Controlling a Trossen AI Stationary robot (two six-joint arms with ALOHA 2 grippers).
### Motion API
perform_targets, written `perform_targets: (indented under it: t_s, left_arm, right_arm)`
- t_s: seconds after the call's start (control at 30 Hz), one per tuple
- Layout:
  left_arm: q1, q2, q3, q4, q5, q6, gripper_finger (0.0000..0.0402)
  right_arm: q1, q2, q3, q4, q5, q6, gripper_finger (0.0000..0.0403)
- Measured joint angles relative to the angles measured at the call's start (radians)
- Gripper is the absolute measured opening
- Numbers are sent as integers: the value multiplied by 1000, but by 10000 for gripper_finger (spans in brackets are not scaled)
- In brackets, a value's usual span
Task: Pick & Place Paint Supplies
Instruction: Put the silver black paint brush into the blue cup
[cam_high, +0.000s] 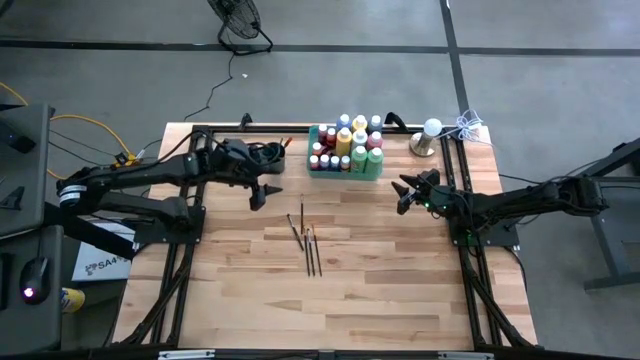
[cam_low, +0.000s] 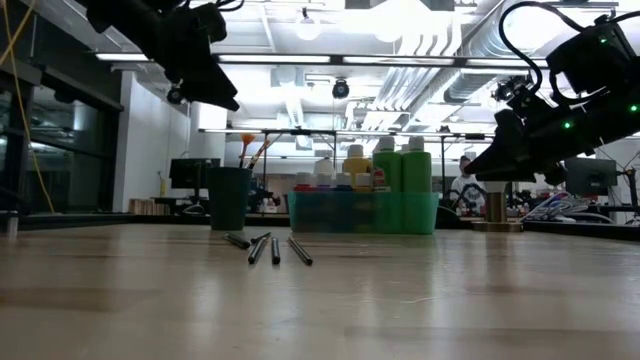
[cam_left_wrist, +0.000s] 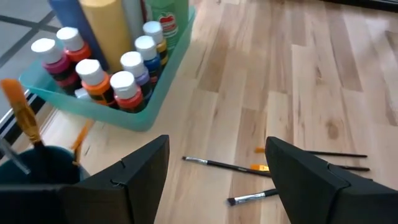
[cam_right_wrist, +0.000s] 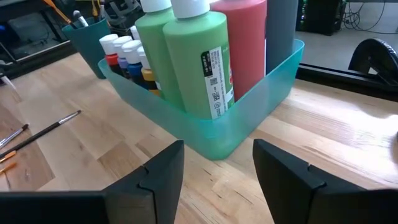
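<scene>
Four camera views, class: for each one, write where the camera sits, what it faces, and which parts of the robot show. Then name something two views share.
High view: above the table, looking straight down; both dark arms show, left gripper and right gripper either side of the translucent green rectangular tray.
Low view: table height, looking level across loose thin dark-handled paintbrushes; grippers hang from above.
Left wrist view: over its own open fingers, facing small paint bottles.
Right wrist view: over its own open fingers, facing tall green bottles.
Shared: every view shows the tray.
</scene>
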Motion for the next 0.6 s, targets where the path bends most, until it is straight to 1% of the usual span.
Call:
perform_targets:
  t_s: [0.6]
  left_arm:
    - [3,0,0,-24,1,-18,260]
  right_arm:
    - [0,0,0,0,0,0,185]
